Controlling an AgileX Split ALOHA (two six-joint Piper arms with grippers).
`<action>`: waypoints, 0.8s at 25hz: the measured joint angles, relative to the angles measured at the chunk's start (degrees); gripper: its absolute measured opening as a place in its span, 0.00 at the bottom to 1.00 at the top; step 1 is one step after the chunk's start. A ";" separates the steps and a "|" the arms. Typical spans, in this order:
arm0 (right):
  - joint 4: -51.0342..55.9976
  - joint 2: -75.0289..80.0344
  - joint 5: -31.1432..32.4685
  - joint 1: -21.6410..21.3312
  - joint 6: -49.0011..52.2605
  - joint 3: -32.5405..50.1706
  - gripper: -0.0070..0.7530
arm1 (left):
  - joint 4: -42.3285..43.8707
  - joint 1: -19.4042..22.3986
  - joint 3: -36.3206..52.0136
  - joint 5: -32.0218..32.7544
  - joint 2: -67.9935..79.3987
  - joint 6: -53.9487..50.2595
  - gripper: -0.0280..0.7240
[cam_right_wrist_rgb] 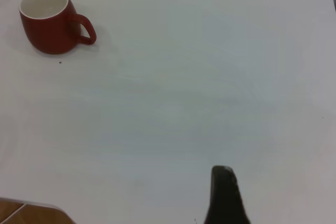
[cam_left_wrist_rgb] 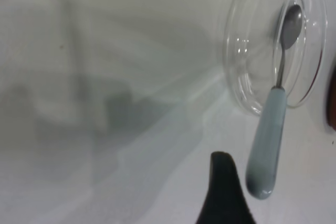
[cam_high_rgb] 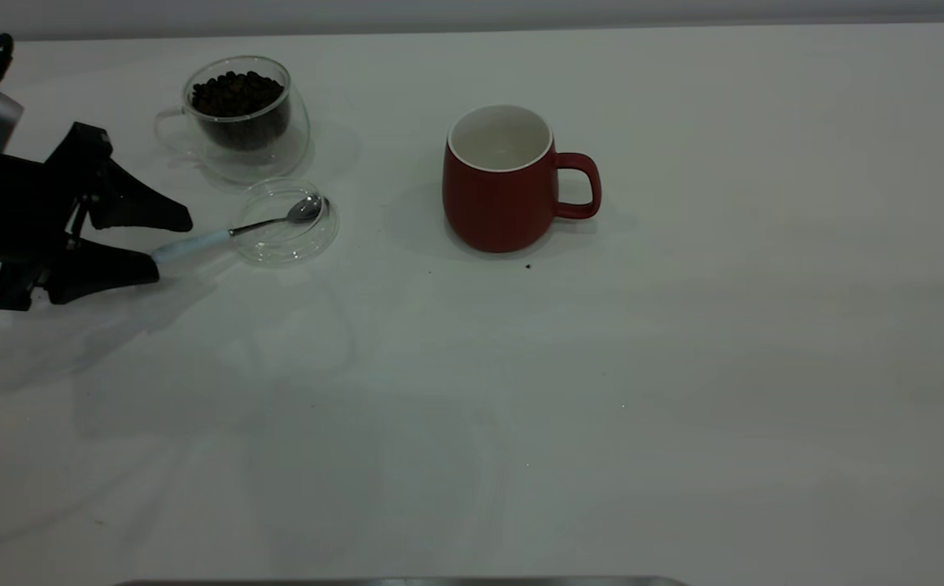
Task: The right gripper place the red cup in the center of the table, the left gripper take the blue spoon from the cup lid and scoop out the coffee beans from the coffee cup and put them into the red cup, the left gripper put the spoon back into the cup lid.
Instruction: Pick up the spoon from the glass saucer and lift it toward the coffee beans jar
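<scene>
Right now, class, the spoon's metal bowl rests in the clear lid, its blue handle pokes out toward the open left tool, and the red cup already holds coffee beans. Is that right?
Not quite. The red cup is empty: the exterior view shows a bare white inside. The coffee beans sit in the glass coffee cup. The blue spoon, cup lid and open left tool are as stated.

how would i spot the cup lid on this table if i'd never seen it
Find the glass coffee cup of dark beans at the white table's far left. Just in front lies the cup lid, a shallow clear disc. It alone holds the blue spoon's metal bowl.
</scene>
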 joint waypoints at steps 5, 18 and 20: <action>0.00 0.00 0.00 0.00 0.00 0.00 0.73 | 0.00 -0.23 0.00 -0.24 0.00 -0.20 0.82; 0.00 0.00 0.00 0.00 0.00 0.00 0.73 | 0.07 -1.63 -1.49 -0.60 0.52 -1.04 0.82; 0.00 0.00 0.00 0.00 0.00 0.00 0.73 | 0.07 -1.63 -1.62 -0.54 1.27 -1.10 0.82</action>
